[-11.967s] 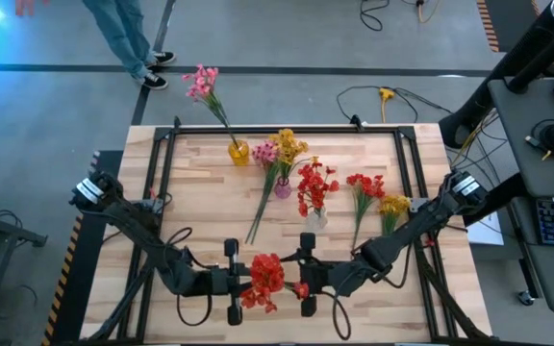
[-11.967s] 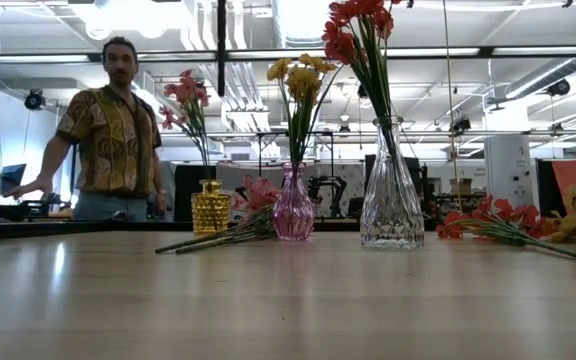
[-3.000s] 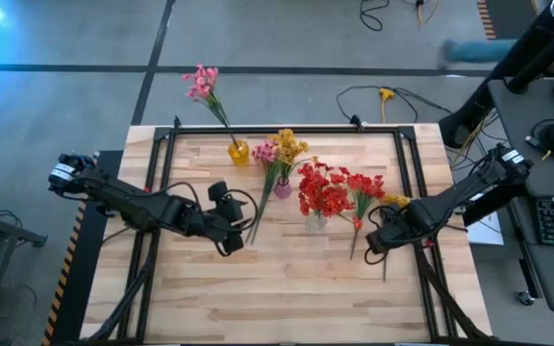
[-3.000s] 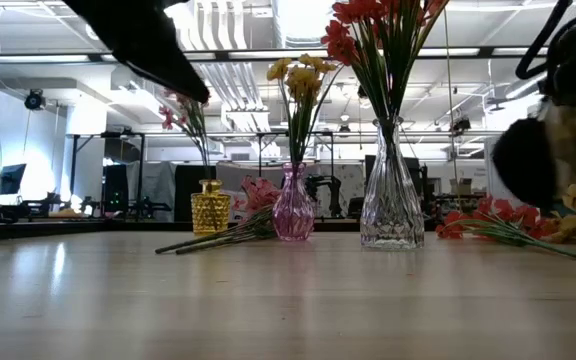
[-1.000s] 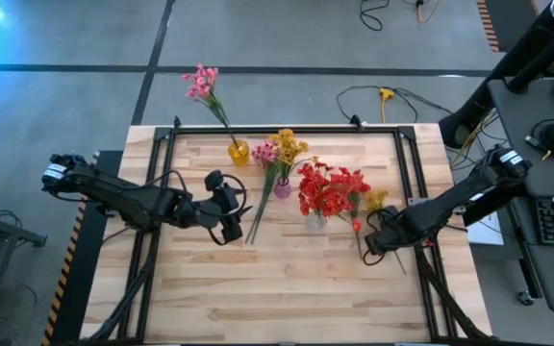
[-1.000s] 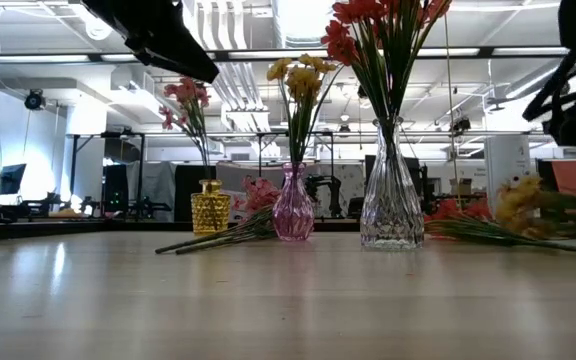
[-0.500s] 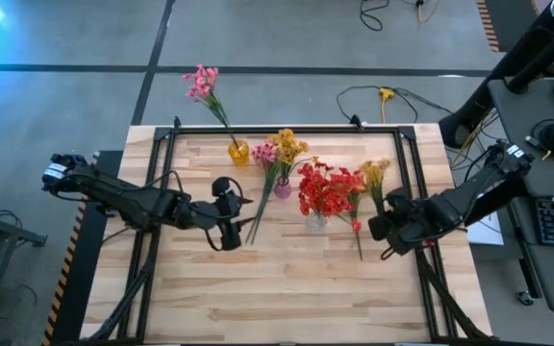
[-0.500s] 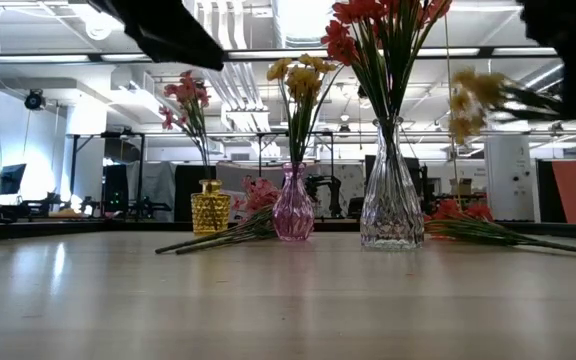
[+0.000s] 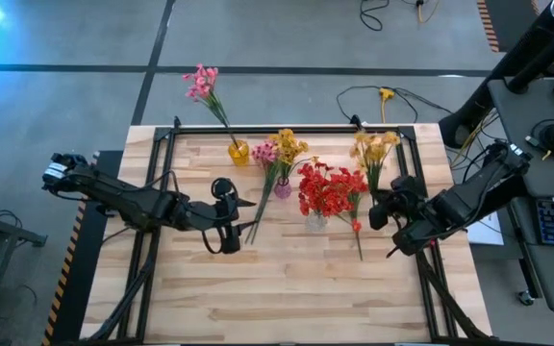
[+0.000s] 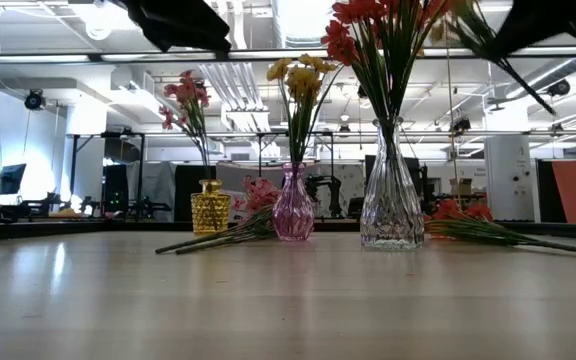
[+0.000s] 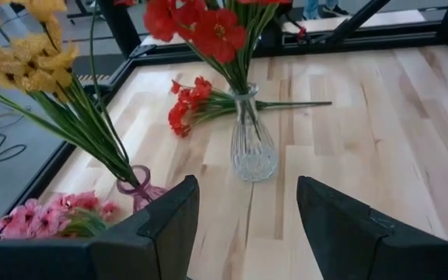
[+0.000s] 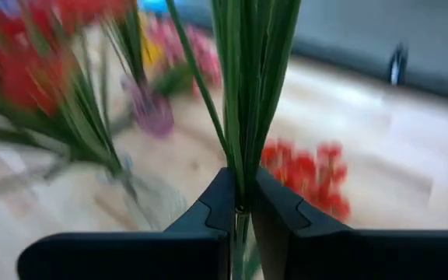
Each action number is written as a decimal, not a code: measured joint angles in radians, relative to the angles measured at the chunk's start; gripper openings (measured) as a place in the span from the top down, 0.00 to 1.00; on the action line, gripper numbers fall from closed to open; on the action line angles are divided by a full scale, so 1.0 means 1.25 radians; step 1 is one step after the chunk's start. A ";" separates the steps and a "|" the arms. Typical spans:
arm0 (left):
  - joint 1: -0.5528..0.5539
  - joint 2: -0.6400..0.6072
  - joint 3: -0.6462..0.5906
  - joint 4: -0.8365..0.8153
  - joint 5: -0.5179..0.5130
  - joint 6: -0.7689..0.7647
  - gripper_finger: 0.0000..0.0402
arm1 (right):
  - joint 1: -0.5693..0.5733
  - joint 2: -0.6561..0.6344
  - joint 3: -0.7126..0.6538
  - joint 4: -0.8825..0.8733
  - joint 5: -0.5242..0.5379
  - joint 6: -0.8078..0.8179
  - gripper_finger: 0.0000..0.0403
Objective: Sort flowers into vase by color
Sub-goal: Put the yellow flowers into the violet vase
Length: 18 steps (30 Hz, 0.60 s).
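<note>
1. From above, the right gripper [image 9: 387, 207] holds a yellow spray [image 9: 372, 151] off the table [image 9: 287, 288], blossoms toward the far edge, right of the clear vase [image 9: 315, 219] of red flowers [image 9: 327, 188].
2. The right wrist view shows its fingers [image 12: 222, 204] clamped on the green stems [image 12: 246, 85].
3. The left gripper [image 9: 225, 216] hovers, fingers [image 11: 166, 225] spread, near the pink vase [image 11: 137, 190]; a loose red spray [image 11: 201, 99] lies beyond the clear vase.
4. The table-level view shows a yellow vase [image 10: 209, 208] of pink flowers [image 10: 186, 100].
</note>
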 joint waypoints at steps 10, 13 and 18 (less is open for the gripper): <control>-0.028 0.000 0.026 0.006 0.001 0.001 0.50 | -0.001 0.031 0.147 0.005 0.247 -0.232 0.94; -0.037 -0.001 0.036 0.008 0.001 0.001 0.50 | -0.001 0.046 0.196 0.006 0.277 -0.301 0.94; -0.052 -0.001 0.044 0.024 0.001 0.009 0.50 | -0.001 0.084 0.288 0.010 0.327 -0.420 0.94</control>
